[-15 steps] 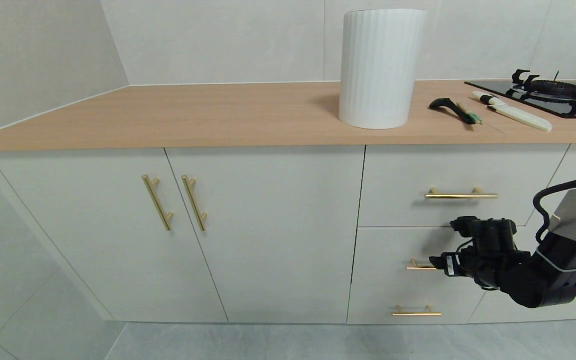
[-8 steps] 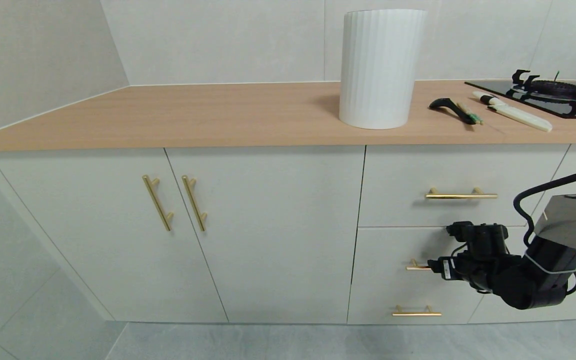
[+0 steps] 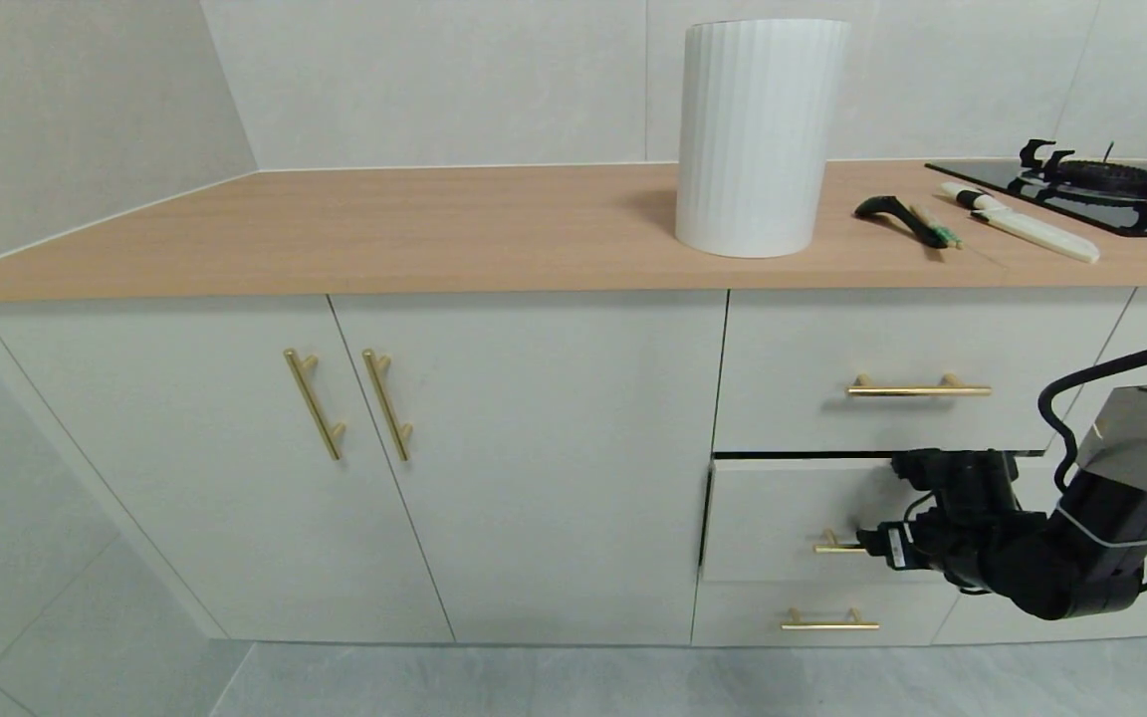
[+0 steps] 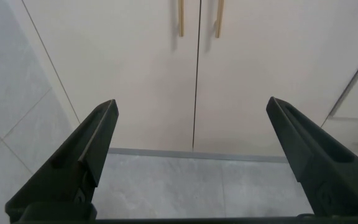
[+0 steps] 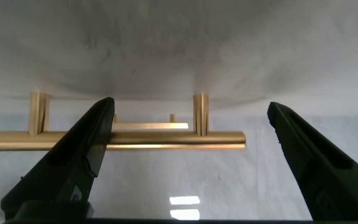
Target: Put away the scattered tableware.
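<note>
The tableware is up on the wooden countertop [image 3: 434, 229], off to the right. There's a black curved-handled utensil [image 3: 894, 212], with a thin wooden stick with a green end [image 3: 935, 227] right against it. Just beyond those is a white knife [image 3: 1022, 224], lying at an angle beside the gas hob [image 3: 1101, 189]. All three lie loose on the wood, close together, near the front edge.

To their left stands a tall white ribbed container [image 3: 753, 139], upright and well clear of the knife.

Down below, the middle drawer [image 3: 783, 518] stands a little way out, with a dark gap along its top and left edge. The top drawer [image 3: 912, 339] and bottom drawer [image 3: 812, 607] sit flush.

The right gripper [image 3: 877, 543] is right at the middle drawer's gold handle [image 3: 837, 547]. In the right wrist view its dark fingers [image 5: 79, 168] are spread wide. The handle bar runs across between them and passes behind one finger. Jaws apart, then, not clamped around the bar.

The left gripper [image 4: 191, 104] hangs low, jaws wide apart with nothing between them. It faces the pair of cabinet doors [image 4: 241, 74], with the grey tiled floor [image 4: 166, 186] beneath.
</note>
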You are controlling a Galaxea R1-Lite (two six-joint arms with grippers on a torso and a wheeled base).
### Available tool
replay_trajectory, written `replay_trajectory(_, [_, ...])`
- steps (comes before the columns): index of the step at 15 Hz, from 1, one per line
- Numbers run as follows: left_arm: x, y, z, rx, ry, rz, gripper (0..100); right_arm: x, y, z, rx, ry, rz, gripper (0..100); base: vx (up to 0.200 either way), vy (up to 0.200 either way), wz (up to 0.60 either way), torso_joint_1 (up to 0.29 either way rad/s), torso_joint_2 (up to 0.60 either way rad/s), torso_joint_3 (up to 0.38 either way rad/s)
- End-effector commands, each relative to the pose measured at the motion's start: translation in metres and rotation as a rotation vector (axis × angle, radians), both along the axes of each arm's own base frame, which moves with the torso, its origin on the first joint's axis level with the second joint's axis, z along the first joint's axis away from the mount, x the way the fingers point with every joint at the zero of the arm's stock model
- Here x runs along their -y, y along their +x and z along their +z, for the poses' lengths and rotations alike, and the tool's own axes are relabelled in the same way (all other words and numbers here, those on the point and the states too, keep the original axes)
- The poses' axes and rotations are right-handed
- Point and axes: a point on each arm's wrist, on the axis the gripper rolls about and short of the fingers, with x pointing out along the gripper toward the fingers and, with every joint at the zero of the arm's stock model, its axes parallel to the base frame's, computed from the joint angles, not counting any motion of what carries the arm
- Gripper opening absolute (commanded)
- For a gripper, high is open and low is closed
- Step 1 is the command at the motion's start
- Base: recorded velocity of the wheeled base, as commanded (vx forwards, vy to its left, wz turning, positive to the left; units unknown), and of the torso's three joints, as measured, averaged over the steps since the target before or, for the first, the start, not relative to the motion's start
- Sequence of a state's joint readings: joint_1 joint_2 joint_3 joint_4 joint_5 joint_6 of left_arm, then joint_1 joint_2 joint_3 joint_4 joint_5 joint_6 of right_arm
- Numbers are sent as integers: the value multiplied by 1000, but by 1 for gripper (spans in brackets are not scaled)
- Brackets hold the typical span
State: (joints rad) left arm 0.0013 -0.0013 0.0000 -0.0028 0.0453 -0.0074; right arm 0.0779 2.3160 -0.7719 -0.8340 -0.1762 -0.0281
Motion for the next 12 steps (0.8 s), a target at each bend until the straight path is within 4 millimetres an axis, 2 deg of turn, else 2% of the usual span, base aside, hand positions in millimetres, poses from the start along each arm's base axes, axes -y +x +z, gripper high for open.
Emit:
replay_trajectory(1, [0,0,0,-1,0,1,100,1,-8,14,3,-15,20,100,0,0,0,0,0,0])
replay_trajectory(2, [0,0,0,-1,0,1,100,1,-16,35,23,-14,29,100,0,0,0,0,0,0])
replay_trajectory(3, [0,0,0,-1,0,1,100,-1,-29,65,37,12,65,100,0,0,0,0,0,0])
replay_trajectory(6, [0,0,0,-1,0,1,100,-8,-82,157,23,92,194,100,0,0,0,0,0,0])
replay_trajectory(7, [0,0,0,-1,0,1,100,-9,-91,173,35,97,202,100,0,0,0,0,0,0])
replay_trajectory(8, [0,0,0,-2,0,1,100,-8,-101,207,80,100,208,100,0,0,0,0,0,0])
replay_trajectory(9, [0,0,0,-1,0,1,100,-8,-98,219,89,100,209,100,0,0,0,0,0,0])
replay_trajectory(10, [0,0,0,-1,0,1,100,-9,-93,223,90,101,210,100,0,0,0,0,0,0])
replay_trajectory(12, [0,0,0,-1,0,1,100,-13,-64,194,-8,99,201,100,0,0,0,0,0,0])
